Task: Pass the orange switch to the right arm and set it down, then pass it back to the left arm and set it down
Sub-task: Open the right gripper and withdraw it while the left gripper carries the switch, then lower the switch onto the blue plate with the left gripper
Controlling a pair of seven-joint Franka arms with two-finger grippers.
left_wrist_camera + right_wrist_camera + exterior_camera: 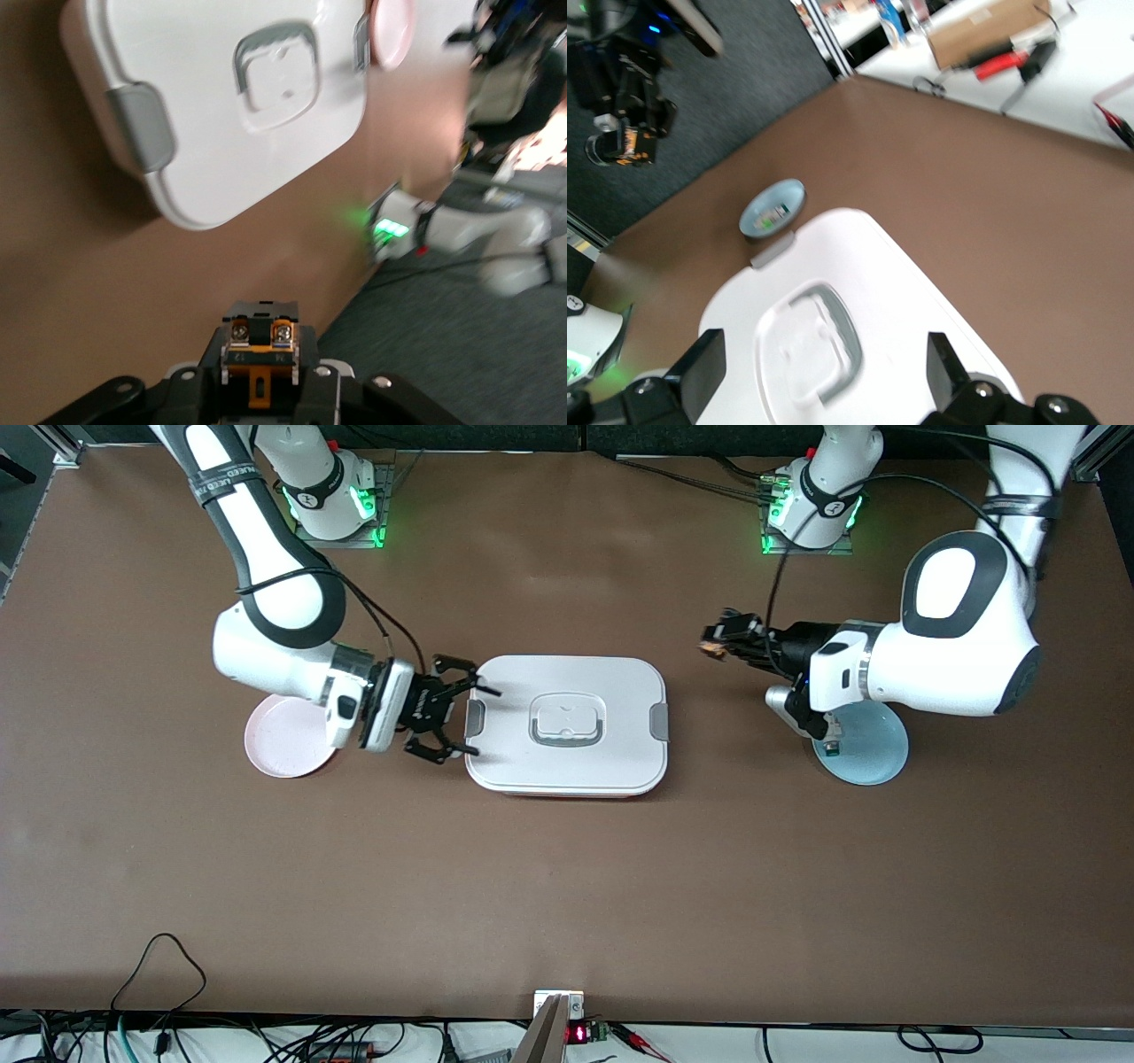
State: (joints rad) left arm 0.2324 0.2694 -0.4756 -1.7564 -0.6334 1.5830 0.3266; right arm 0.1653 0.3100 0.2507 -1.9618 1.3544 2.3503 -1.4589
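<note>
The orange switch (711, 650) is held up in the air by my left gripper (719, 643), over bare table between the box and the blue plate. The left wrist view shows the switch (259, 352), black with orange markings and two screws, with the left gripper (260, 376) shut on it. The white box (567, 723) lies in the middle of the table. My right gripper (454, 710) hangs open over the box's end toward the right arm, nothing between its fingers (950, 365). The right wrist view shows the box lid (859, 336) below that gripper.
A blue plate (877, 751) with a small white-and-green component (831, 749) lies under the left arm's wrist. A pink plate (282, 740) lies under the right arm's wrist. Cables run along the table edge nearest the front camera.
</note>
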